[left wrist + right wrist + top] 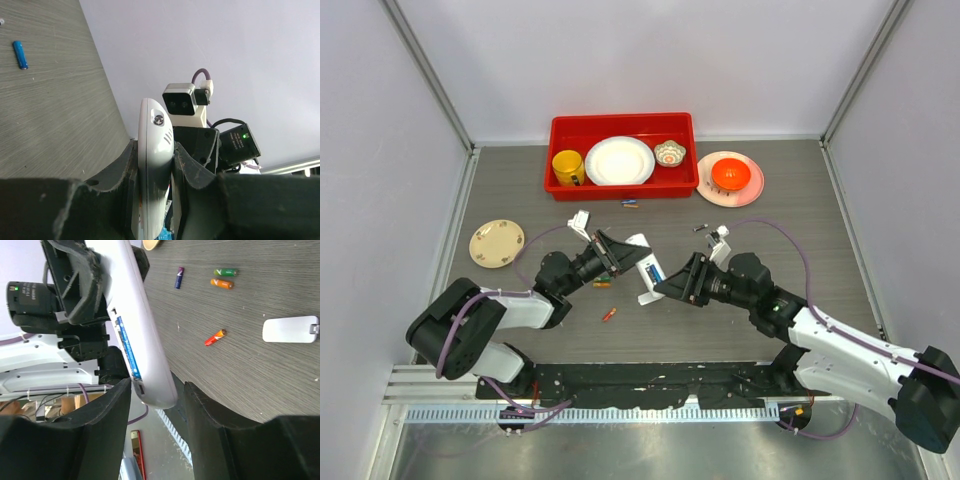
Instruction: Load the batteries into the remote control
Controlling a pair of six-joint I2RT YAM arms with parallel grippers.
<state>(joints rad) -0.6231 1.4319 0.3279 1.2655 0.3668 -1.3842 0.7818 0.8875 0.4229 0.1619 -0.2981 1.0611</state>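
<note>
Nearest the bases, the right arm's black two-finger gripper (pixel 157 390) stands open; its jaws straddle the lower end of the slim white plastic remote control with rounded ends (pixel 137 305), with a sliver of gap on each side; just beyond, the left arm's black gripper (pixel 154 145) is clamped on the remote's other part, holding it tilted above the dark grey wood-grain table (pixel 770 200); a thin blue cylindrical battery (pixel 127 352) lies in the recessed slot. With one grip carrying it, the remote may pivot if the right jaws brush its end; the slot faces up, but a cell not fully seated could slide out, and whether it is seated I cannot tell. The right wrist view shows the slot, the small red-and-orange battery (pixel 215 337), the orange (pixel 222 284), green (pixel 226 272) and dark purple (pixel 179 277) ones farther off, and the flat white plastic cover piece (pixel 290 329); the left wrist view shows only the remote's edge and a loose blue battery (pixel 20 54); the top view adds the red plastic tray (pixel 620 120) at the far side.
</note>
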